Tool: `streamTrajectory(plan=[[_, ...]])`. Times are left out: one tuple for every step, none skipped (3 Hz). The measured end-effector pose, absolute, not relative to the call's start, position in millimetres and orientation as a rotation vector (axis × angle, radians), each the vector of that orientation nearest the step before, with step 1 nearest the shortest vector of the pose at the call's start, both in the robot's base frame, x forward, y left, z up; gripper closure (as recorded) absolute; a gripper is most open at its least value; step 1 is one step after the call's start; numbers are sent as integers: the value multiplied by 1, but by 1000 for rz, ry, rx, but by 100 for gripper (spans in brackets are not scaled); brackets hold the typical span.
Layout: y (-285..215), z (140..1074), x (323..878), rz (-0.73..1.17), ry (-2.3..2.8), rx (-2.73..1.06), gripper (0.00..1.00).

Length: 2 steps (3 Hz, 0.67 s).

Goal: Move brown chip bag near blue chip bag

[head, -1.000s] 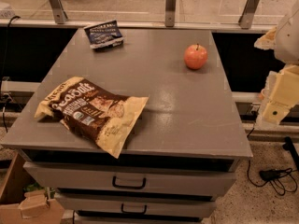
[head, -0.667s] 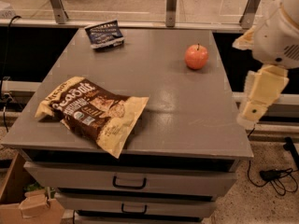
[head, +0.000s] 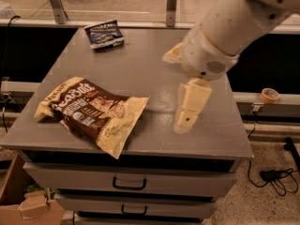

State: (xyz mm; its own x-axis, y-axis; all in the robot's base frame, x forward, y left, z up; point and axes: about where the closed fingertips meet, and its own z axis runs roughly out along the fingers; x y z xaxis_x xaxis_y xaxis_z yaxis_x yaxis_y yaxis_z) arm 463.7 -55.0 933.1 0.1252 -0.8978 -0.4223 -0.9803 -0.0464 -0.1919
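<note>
The brown chip bag, crinkled dark brown and cream with white "Sea Salt" lettering, lies on the front left of the grey table. The small dark-blue chip bag lies flat at the table's far left edge. My gripper hangs from the cream arm over the front right part of the table, to the right of the brown bag and apart from it. It holds nothing that I can see.
The arm's thick wrist covers the table's right back part. A tape roll sits on a ledge to the right. Cables lie on the floor at right, a cardboard box at lower left. Drawers are below the tabletop.
The arm has swung in from the right edge to over the table, and the gripper has moved left toward the brown bag. The red apple is now hidden behind the arm. Both bags are unmoved.
</note>
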Motion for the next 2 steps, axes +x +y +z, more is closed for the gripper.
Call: streamTrajectory(plan=[[-1,916,459,379,1696,-2001,0],[49,896,453,482,1627,-1985,0]])
